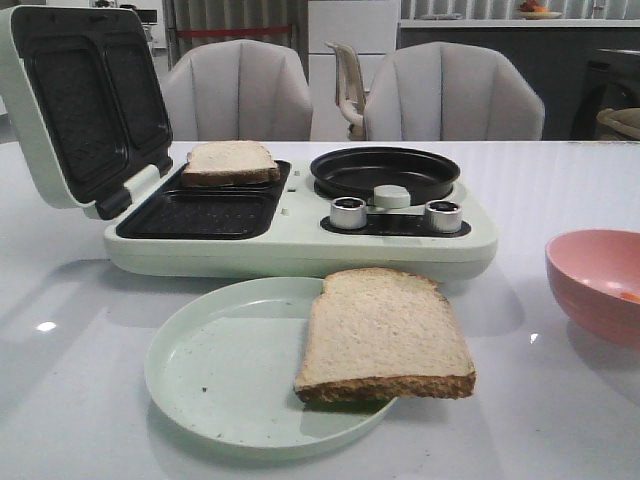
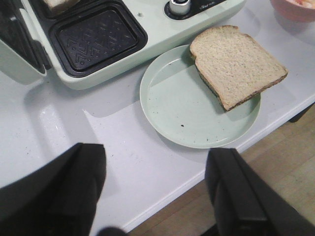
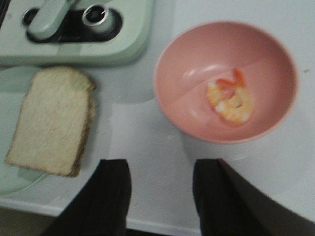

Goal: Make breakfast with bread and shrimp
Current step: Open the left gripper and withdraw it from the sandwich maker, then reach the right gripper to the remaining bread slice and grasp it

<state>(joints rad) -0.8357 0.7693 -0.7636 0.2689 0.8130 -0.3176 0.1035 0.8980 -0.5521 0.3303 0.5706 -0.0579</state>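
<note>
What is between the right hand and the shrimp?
Nothing visible. The right hand hangs open above bare table just outside the pink bowl, and the shrimp lies uncovered inside it, so only the bowl's rim comes between.

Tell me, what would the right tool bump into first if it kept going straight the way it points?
Probably the bare white table between the pink bowl holding the shrimp and the bread slice. The right tool is open, aimed at that gap, though depth is hard to judge.
</note>
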